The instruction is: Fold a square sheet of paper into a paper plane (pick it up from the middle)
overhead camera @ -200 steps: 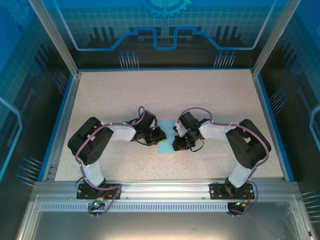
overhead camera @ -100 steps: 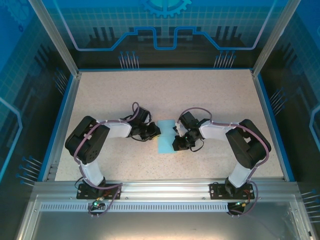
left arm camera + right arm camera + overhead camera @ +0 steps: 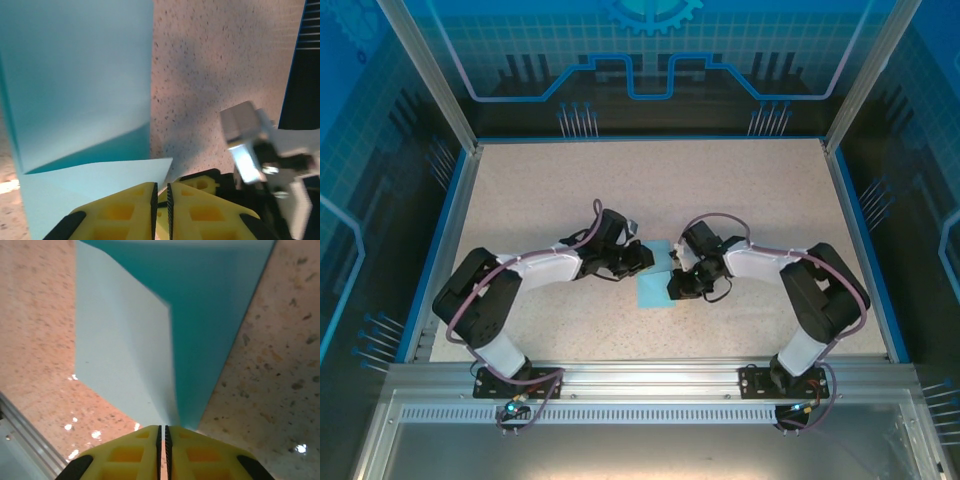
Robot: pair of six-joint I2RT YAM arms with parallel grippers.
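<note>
The blue paper (image 3: 652, 290) lies in the middle of the desk (image 3: 750, 190), partly folded. The left pincer (image 3: 160, 187) is nearly shut on a lifted flap, likely to bend it over. The right pincer (image 3: 162, 429) is shut on the other edge, likely to hold the paper steady. The desk is speckled, with blue walls (image 3: 650, 60) around it.

Top view: bright, even, sharp. Left wrist view: a soft shadow lies on the table (image 3: 210, 65), and the right side blurs. Right wrist view: warm cast, glints low left, the far edge of the paper (image 3: 125, 350) soft.
</note>
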